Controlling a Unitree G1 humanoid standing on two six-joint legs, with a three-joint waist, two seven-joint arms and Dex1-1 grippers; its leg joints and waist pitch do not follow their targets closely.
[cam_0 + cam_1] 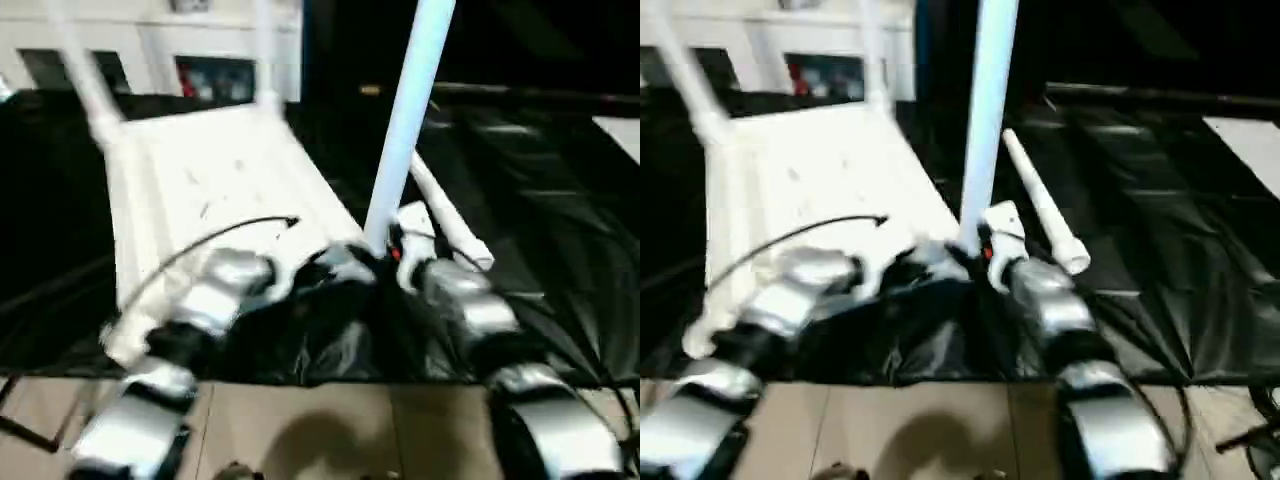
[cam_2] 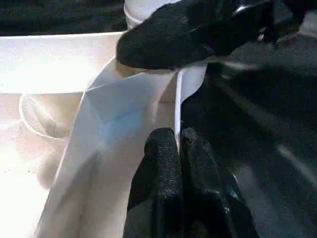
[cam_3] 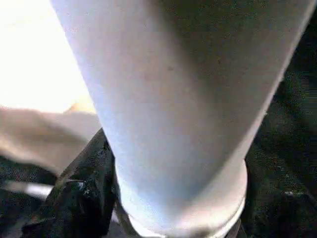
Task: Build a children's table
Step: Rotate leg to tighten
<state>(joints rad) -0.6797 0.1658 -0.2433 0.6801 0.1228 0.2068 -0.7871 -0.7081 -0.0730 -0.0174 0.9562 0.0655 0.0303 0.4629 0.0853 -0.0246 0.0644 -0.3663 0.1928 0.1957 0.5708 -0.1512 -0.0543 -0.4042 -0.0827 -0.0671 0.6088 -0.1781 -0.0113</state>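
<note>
Table top (image 1: pixel 210 190) lies upside down on black sheeting (image 1: pixel 560 230), rim up. Two legs (image 1: pixel 85 75) stand in its far corner sockets, at about 11 and 12 o'clock. A third leg (image 1: pixel 410 110) stands upright at the near corner, about 1 o'clock from the grippers. A fourth leg (image 1: pixel 1040 215) lies loose on the sheeting at 2 o'clock, beside the top. Left gripper (image 2: pixel 178 144) is pinched closed on the top's thin rim (image 2: pixel 177 106). Right gripper (image 1: pixel 395 255) clasps the upright leg's base. White cabinet (image 1: pixel 150 50) stands behind.
</note>
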